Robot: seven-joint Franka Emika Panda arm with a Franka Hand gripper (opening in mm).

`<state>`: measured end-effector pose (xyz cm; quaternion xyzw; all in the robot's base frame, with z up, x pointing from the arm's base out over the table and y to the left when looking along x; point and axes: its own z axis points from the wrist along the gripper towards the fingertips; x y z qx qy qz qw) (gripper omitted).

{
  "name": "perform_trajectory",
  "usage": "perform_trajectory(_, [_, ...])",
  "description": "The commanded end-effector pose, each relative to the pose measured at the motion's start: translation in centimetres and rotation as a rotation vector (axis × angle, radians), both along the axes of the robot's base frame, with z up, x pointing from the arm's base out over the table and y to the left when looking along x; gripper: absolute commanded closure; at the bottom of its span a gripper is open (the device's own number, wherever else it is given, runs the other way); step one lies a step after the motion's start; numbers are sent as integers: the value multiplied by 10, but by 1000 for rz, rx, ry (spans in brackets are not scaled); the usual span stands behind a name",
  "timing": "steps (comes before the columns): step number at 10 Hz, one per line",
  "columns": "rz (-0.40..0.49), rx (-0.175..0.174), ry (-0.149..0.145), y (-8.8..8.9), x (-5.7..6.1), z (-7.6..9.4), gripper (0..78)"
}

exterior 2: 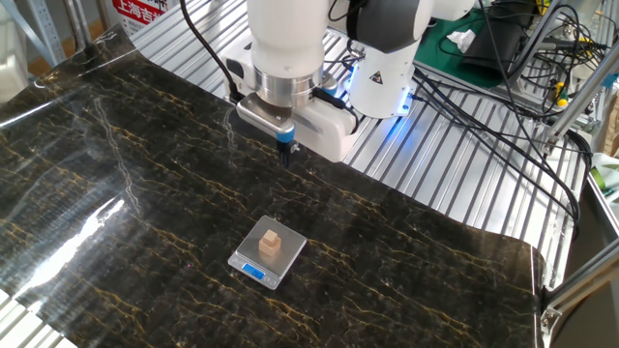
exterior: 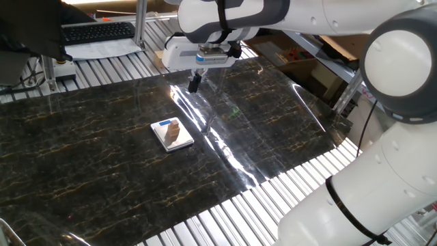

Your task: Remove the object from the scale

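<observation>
A tiny tan-brown block [exterior: 173, 128] [exterior 2: 272, 240] stands on the small silvery-white scale [exterior: 179, 141] [exterior 2: 285, 253], which lies on the dark marbled mat with its blue display strip along one edge. My gripper [exterior: 194, 83] [exterior 2: 285, 155] hangs above the mat, well behind the scale and apart from it. Its two dark fingers look pressed together with nothing between them.
The dark marbled mat [exterior: 102, 157] covers a ribbed metal table. A keyboard [exterior: 95, 31] and papers lie at the far edge. The robot base with a blue light [exterior 2: 382, 77] and cables [exterior 2: 503, 87] stand beside the mat. A glossy plastic crease [exterior: 225, 147] runs across the mat.
</observation>
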<state>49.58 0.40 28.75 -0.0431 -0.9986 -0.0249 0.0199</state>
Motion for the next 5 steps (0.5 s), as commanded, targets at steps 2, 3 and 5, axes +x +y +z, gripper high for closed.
perform_trajectory(2, [-8,-53,-14,3,-3,-5,776])
perform_trajectory(3, [-10,-53,-16,4,-2,-8,776])
perform_trajectory(5, [-16,-55,-16,5,-1,-12,776])
